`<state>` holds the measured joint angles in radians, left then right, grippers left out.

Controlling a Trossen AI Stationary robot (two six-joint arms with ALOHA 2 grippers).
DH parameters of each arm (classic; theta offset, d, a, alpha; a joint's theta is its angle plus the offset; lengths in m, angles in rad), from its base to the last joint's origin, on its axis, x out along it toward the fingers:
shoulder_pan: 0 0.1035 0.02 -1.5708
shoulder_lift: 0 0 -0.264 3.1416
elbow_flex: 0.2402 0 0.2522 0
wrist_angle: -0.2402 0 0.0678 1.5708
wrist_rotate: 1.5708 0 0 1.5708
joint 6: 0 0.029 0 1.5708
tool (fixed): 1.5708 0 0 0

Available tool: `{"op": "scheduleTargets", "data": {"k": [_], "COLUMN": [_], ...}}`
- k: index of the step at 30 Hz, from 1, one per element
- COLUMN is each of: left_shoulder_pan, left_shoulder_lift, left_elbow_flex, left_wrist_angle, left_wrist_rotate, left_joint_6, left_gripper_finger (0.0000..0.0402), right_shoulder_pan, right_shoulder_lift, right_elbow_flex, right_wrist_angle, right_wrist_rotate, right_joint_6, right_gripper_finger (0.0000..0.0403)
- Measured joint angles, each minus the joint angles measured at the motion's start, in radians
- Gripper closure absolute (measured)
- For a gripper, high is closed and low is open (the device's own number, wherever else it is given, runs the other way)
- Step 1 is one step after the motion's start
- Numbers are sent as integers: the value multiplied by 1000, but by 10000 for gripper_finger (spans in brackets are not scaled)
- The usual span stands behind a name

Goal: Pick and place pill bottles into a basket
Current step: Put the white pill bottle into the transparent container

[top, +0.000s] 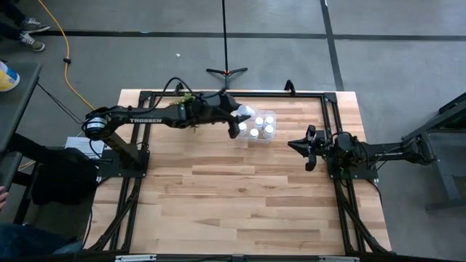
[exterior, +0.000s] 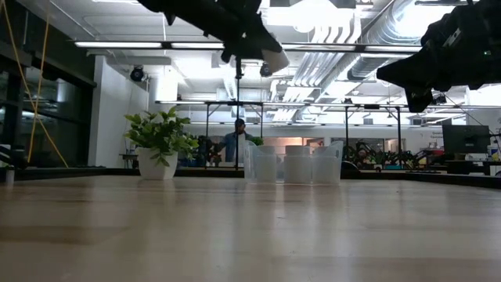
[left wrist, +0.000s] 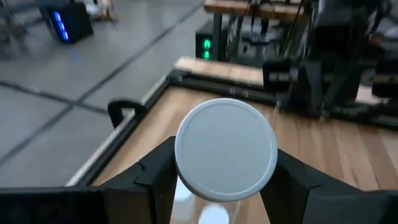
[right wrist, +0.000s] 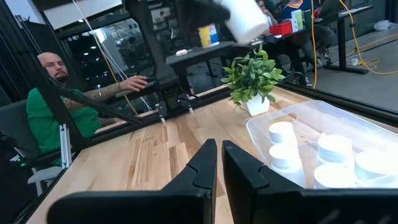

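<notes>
My left gripper hangs in the air over the left side of the basket, a clear plastic bin on the table's far half, shut on one white pill bottle. The low view shows this bottle high above the basket. Several more pill bottles stand upright inside the basket on their bases. My right gripper waits shut at the table's right side, pointing toward the basket, touching nothing. My left gripper pinches the pill bottle by its round side wall between the two fingers. The bottle lies along the fingers, one flat round end toward the wrist. The fingers come from the table's left, slanting slightly down. The bottle is lifted clear above the basket.
A small green potted plant stands left of the basket near the far edge, under my left arm. A black frame rail runs along the table's edges. Bare wood fills the near half. A person in a green shirt sits beyond the table.
</notes>
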<state>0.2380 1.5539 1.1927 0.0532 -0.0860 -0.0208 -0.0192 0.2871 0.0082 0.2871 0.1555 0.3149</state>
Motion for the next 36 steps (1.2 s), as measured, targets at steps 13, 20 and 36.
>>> {"op": "scheduleTargets", "data": {"k": [13, 20, 36], "left_shoulder_pan": [24, 74, 121], "left_shoulder_lift": [66, 213, 341], "left_elbow_flex": [82, 287, 330], "left_wrist_angle": [84, -150, -378], "left_wrist_rotate": [-9, 6, 46], "left_joint_6": [98, 103, 103], "left_gripper_finger": [183, 183, 183], "right_shoulder_pan": [0, 0, 0], "right_shoulder_lift": [0, 0, 0], "right_elbow_flex": [0, 0, 0], "right_wrist_angle": [0, -1, -23], "right_wrist_rotate": [8, 7, 38], "right_joint_6": [2, 32, 44], "right_gripper_finger": [387, 387, 386]}}
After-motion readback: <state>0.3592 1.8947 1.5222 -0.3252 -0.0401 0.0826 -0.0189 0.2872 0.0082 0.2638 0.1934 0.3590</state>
